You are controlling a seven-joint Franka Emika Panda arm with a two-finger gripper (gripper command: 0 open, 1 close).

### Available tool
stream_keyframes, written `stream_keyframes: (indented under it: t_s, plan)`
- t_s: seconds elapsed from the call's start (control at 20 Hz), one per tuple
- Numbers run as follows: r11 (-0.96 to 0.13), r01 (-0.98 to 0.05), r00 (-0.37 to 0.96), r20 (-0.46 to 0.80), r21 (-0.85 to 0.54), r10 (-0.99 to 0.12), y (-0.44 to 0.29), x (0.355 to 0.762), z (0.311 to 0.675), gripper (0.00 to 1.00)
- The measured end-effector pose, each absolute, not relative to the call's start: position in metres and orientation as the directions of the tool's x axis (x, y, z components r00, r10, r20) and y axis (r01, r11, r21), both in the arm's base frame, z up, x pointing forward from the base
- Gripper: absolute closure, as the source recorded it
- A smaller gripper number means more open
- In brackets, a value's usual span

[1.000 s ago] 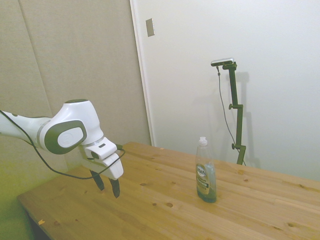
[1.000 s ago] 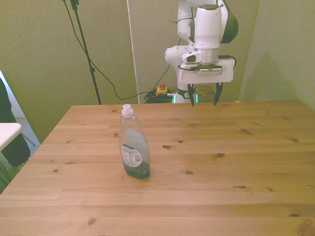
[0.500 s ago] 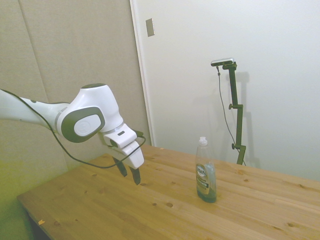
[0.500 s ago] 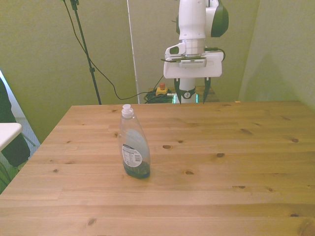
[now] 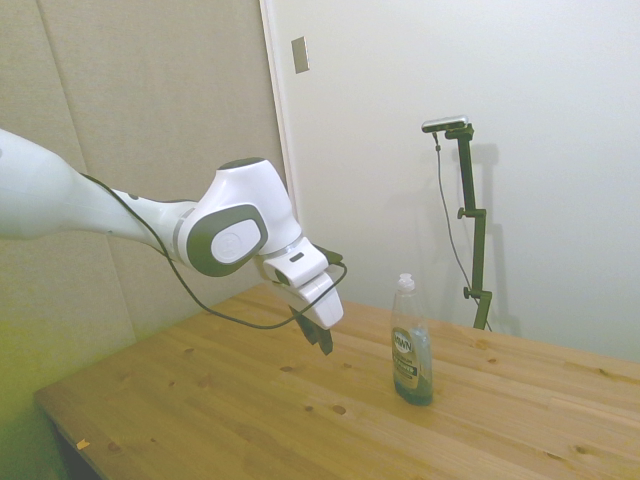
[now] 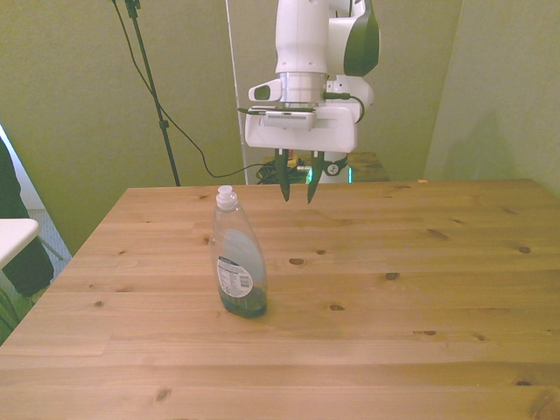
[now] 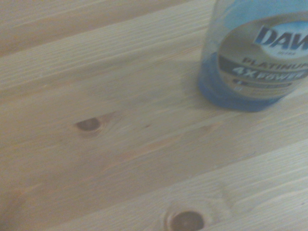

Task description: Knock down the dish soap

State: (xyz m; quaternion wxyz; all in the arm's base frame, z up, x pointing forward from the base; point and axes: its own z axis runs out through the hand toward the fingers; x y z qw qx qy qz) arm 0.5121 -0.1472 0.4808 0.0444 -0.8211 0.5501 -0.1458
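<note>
1. We log the gripper [image 6: 297,192] now hanging above the table [image 6: 420,289], behind the dish soap [image 6: 237,262] and toward the front view's right of its cap. A second ago it sat well off toward the front view's right; it has swept across in two steady steps.

2. In the side view the arm has swung in from the picture's left, and the gripper [image 5: 322,338] is now near the dish soap [image 5: 411,345], with a clear gap left between them. No contact yet.

3. The fingers have drawn in. A second ago they stood wide; now they are partly closed, still more than half open, pinching nothing.

4. The dish soap stands upright on the table, toward the front view's left of the middle, dark liquid in its lower half. It has not shifted across the three moments.

5. The wrist view now catches the dish soap's label and base [image 7: 255,57], so the camera is pointed at the target.

6. Our reading: the approach is nearly done, the push not begun. A sideways shove high on the neck would tip it most easily; a low hit might only slide it.
</note>
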Motion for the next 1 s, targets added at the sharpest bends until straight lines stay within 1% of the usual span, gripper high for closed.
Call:
stream_keyframes:
  t_s: [0.7,0.85,1.0]
  plan:
    - [-0.271,-0.926,0.212,0.233,-0.261,-0.949,-0.219,0.585,0.48,1.0]
    - [-0.239,-0.928,0.168,0.25,-0.286,-0.953,-0.227,0.611,0.479,1.0]
    - [-0.213,-0.925,0.127,0.271,-0.315,-0.954,-0.234,0.64,0.469,1.0]
